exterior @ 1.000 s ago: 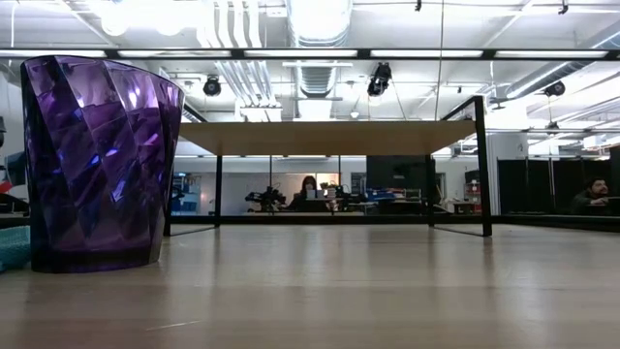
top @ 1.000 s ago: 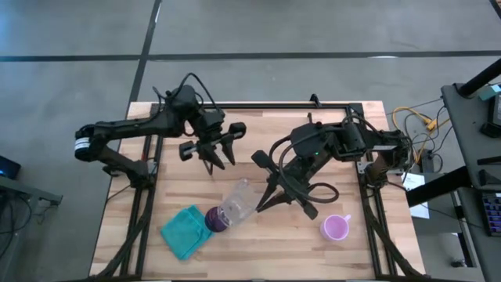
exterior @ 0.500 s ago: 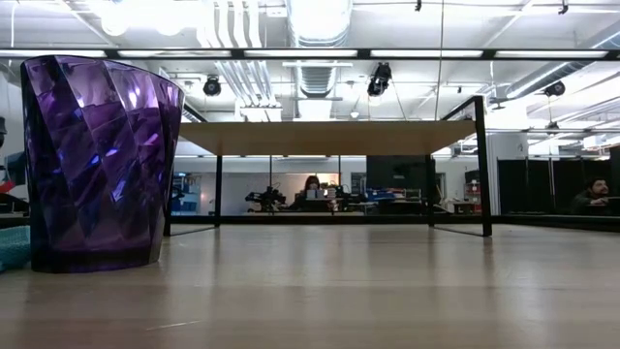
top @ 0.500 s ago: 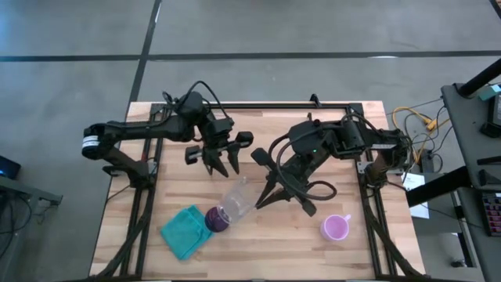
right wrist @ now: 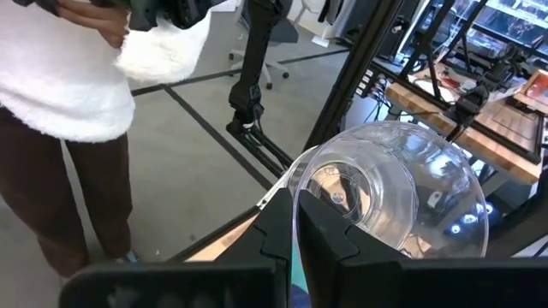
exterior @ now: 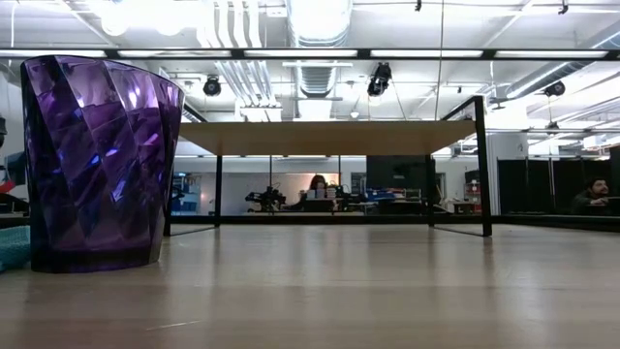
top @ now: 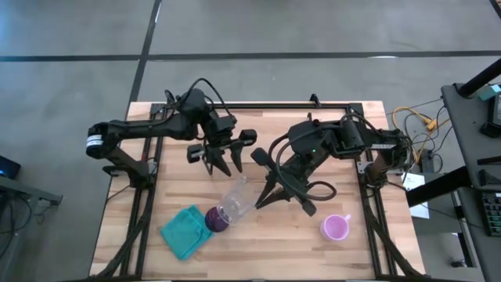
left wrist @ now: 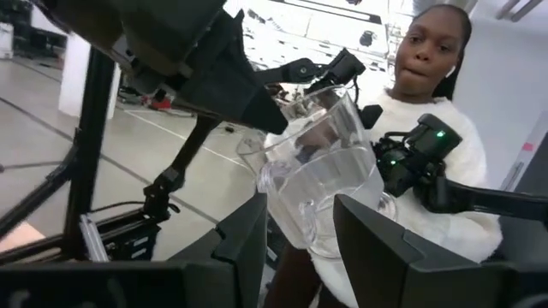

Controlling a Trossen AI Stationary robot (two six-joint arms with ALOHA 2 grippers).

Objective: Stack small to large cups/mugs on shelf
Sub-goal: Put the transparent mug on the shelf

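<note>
My right gripper (top: pixel 264 196) is shut on the clear glass (top: pixel 239 200), which is held tilted in the air at mid-table. One end of the glass shows over the dark purple cup (top: pixel 216 220). The purple cup (exterior: pixel 97 160) stands upright on its base on the table. My left gripper (top: pixel 223 164) is open and empty, a little to the far left of the glass. The glass shows beyond its fingers in the left wrist view (left wrist: pixel 312 184). The pink mug (top: pixel 335 227) stands near the table's front right. The shelf (exterior: pixel 329 138) stands at the far side. My right gripper holds the clear glass by its rim (right wrist: pixel 296 198). The rim's edge runs between the two fingers, one finger inside the glass and one outside. The glass is lifted clear of the table and tilted, reaching from the fingers toward the purple cup.
A teal cloth (top: pixel 186 231) lies at the front left beside the purple cup. A person in a white top (left wrist: pixel 428 128) stands beyond the table. Bare tabletop lies between the purple cup and the shelf's black legs (exterior: pixel 481 165).
My left gripper has moved toward the table's right edge and a little nearer, closer to the glass, staying open. My right gripper and the glass have kept still.
</note>
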